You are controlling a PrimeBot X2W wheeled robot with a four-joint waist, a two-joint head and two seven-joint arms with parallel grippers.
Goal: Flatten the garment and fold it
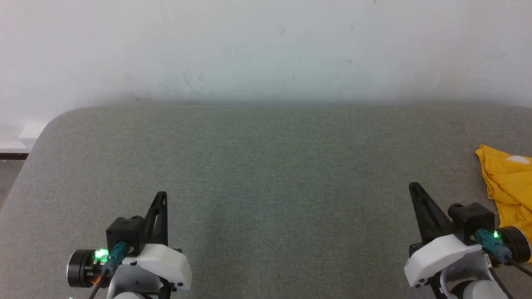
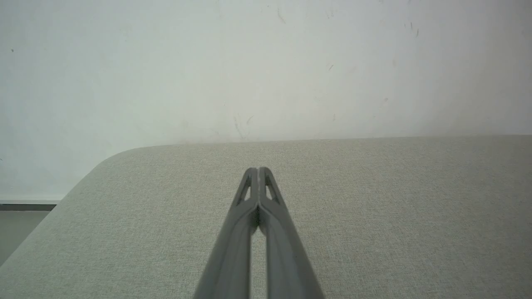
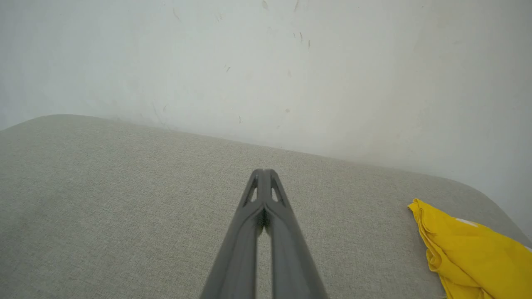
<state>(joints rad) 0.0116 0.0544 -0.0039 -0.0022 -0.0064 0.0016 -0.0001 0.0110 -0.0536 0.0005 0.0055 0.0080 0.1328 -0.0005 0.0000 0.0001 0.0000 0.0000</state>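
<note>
Crumpled garment [image 1: 510, 187] at worktop's [image 1: 266, 166] right edge, beyond right gripper [image 1: 415, 189]; left gripper [image 1: 161, 196] well apart. Both fingers pairs together, empty.

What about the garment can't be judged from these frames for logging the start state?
Full outline of the garment: head view, cut by the right edge, lower part behind the wrist of the right gripper.
Sleeves, collar, print: right wrist view, cut by the right and bottom edges; just a rumpled corner is in frame.
Right end of the table: head view, past the frame edge.
</note>
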